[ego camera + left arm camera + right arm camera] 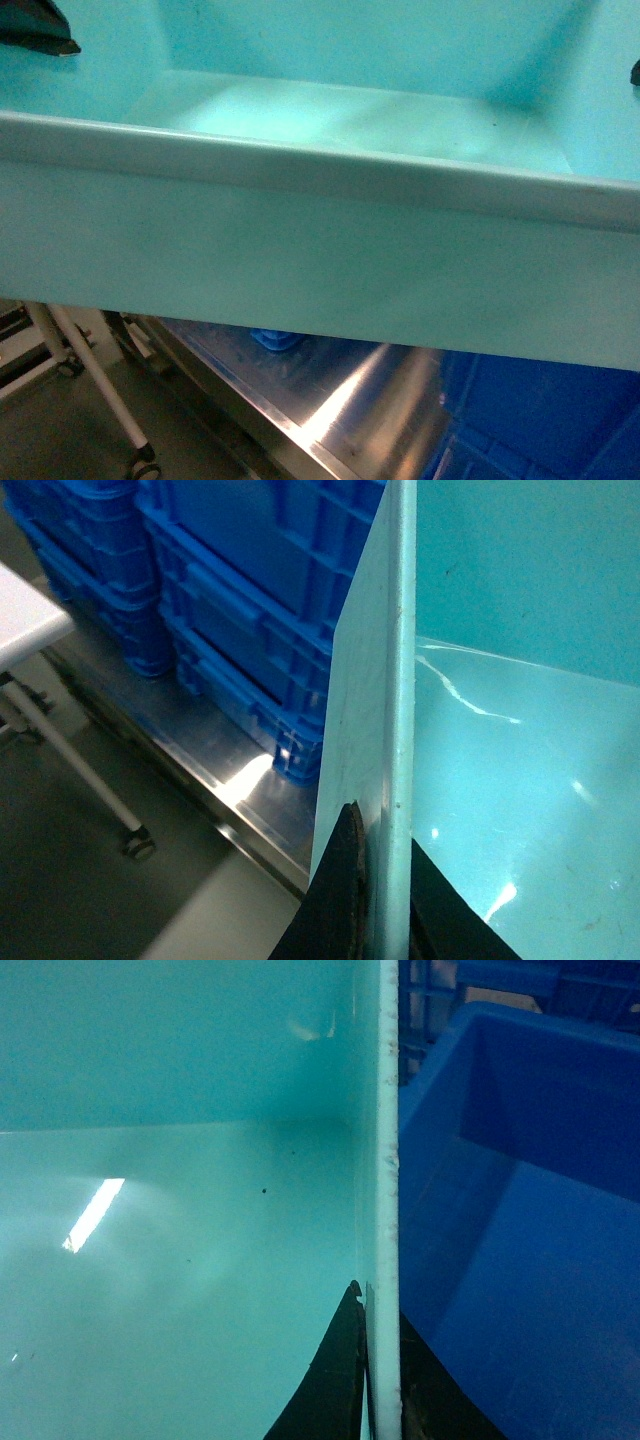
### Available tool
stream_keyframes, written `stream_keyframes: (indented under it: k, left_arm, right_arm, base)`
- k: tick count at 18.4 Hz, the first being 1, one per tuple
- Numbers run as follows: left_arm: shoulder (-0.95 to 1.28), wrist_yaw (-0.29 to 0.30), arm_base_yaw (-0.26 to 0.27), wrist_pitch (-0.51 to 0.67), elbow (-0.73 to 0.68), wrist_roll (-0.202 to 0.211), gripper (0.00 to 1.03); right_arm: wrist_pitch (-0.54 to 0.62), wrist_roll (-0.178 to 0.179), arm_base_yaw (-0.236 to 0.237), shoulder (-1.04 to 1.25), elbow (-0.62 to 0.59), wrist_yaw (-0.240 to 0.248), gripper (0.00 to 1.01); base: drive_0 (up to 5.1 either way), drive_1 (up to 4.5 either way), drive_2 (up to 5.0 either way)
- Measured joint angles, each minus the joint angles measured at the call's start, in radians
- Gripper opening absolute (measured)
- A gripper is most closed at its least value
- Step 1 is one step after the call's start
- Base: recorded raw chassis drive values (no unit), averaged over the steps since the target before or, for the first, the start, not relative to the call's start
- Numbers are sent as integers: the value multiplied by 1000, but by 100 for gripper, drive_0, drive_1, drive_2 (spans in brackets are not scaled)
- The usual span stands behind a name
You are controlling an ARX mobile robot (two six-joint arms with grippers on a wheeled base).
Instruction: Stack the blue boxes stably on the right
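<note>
**Turquoise tub held aloft by both grippers, deep blue tub below on the right**

The left gripper is clamped on the left end wall of the turquoise box: one black finger lies on the outer face, the other on the inner face, with the rolled rim squeezed between them. The right gripper grips the right end wall the same way, its two dark fingers pinching the pale rim from either side. In the head view only the tips of both grippers show, at the far left and far right corners of the tub.

The turquoise box fills most of the head view, raised above the steel table. Its walls are smooth, glossy plastic that slope inward to a flat floor, and light streaks reflect off the inside.

Just right of the held wall, the deep blue box sits lower, open side up, smooth-walled and of the same rectangular form. On the far left, ribbed blue crates stand stacked on the brushed metal surface. A white frame on castor wheels stands on the floor, near left.
</note>
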Motion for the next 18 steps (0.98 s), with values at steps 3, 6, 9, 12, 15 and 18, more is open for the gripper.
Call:
stream_keyframes:
  k: [3,6,9,12,15,18]
  left_arm:
    - [0,-3,0,-3,0,0,2]
    - [0,-2,1,-3,0,0,2]
    - [0,-3,1,-2,0,0,2]
    - [0,-3,1,-3,0,0,2]
    - [0,-2,1,-2,0,0,2]
    - [0,-3,0,-3,0,0,2]
  right_arm:
    - [6,0,-2,0,0,-3,2]
    - [5,0,-2,1,0,-6,2]
    - [5,0,-2,3,0,-6,2]
    - [5,0,-3,3,0,-6,2]
    - [5,0,-3,2,0,-6,2]
    - [6,0,-3,2,0,-6,2]
  base:
    - [-145,-145,-145]
    - [-157,-157,-157]
    - [-166,-166,-166]
    - [-166,-166,-166]
    - [-156,-156,-156]
    - [-173,-173,-173]
